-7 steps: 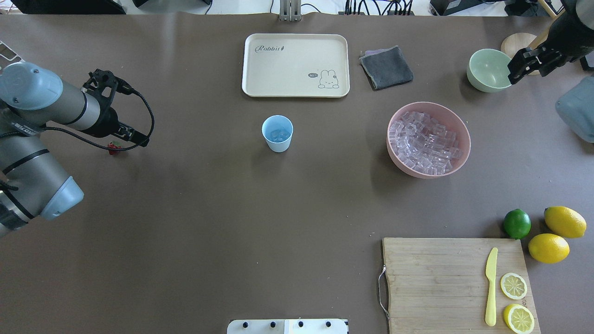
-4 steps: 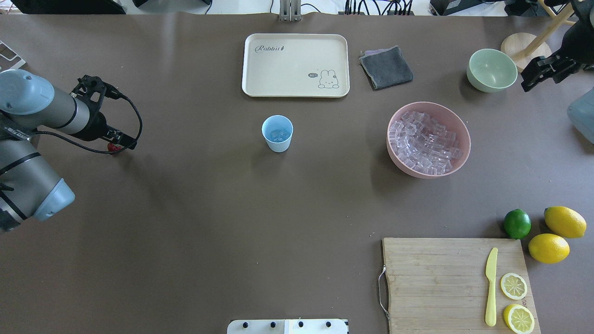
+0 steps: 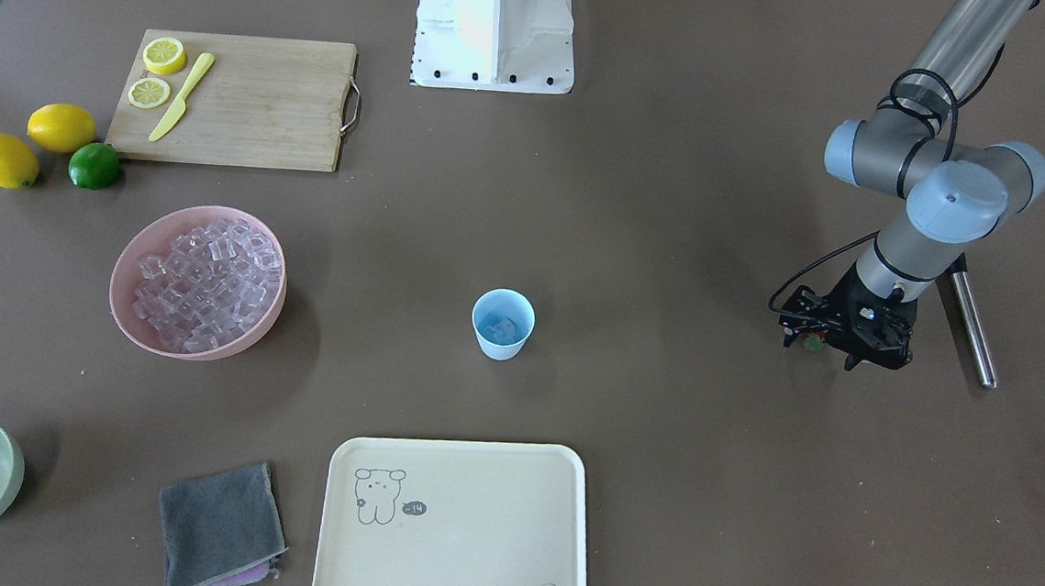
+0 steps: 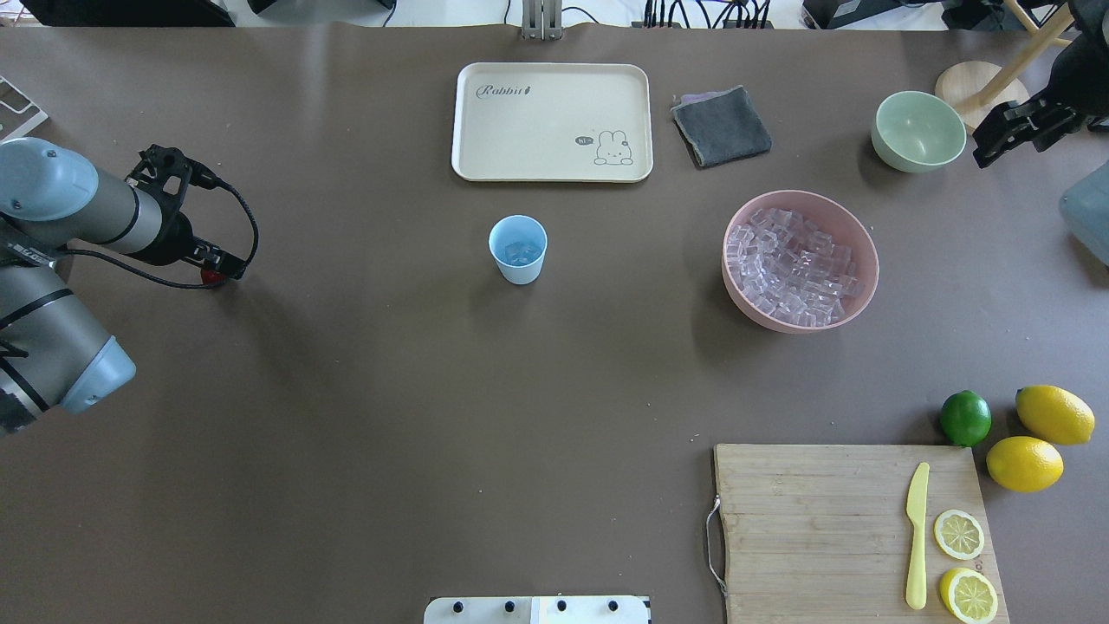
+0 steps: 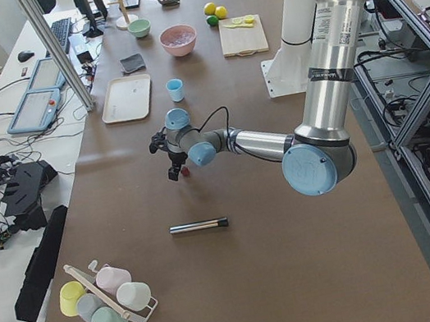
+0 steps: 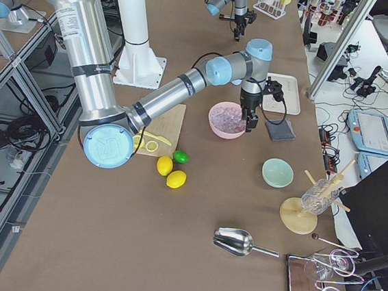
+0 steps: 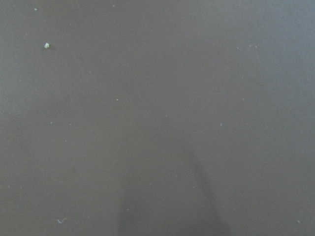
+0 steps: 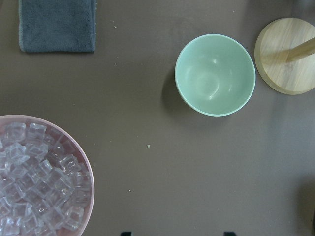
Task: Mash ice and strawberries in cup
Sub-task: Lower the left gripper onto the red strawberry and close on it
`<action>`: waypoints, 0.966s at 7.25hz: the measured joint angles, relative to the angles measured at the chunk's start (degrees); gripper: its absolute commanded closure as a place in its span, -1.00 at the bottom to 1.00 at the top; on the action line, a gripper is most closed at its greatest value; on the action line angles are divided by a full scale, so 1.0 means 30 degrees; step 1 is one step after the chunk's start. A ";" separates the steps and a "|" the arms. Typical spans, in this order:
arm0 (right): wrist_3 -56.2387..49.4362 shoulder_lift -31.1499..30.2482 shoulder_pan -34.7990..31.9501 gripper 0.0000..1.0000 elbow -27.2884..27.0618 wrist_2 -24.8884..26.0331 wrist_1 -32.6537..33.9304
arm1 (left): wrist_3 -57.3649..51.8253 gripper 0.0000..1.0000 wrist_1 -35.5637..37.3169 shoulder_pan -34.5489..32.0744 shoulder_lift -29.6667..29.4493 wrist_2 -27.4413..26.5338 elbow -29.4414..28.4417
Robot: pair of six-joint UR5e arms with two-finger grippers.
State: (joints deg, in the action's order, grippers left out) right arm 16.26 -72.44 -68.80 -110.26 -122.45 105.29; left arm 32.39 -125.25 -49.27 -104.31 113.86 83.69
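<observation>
One strawberry just beside left gripper

The cream tray carried the only clear writing: the word "Rabbit" in slanted script at one corner, followed by a tiny dark mark too small to make out. Near the opposite corner a rabbit drawing sat beside a dark speech bubble that seemed to say "hi~", though its letters were tiny. In the front-facing view the same word stood upside down. The left arm and the right arm each bore a strip of print, too small to read. A round logo on the right arm's blue joint cap was unclear.
</observation>
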 measured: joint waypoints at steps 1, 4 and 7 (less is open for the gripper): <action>0.0070 0.0041 0.0011 -0.39 -0.0006 -0.0013 0.0000 | 0.0034 -0.38 -0.0110 0.0003 0.0012 -0.0007 -0.0002; 0.0468 0.0066 0.0062 -0.40 -0.0036 -0.0023 0.0008 | 0.0051 -0.32 -0.0143 -0.0049 0.0092 0.0080 0.0213; 0.0960 0.0093 0.0152 -0.39 -0.0084 -0.0024 0.0001 | 0.0091 -0.02 -0.0001 -0.0037 0.0526 0.0036 0.0853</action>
State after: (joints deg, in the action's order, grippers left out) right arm 19.14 -72.16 -68.35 -110.52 -122.52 105.29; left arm 32.66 -125.25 -49.38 -102.73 113.97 86.24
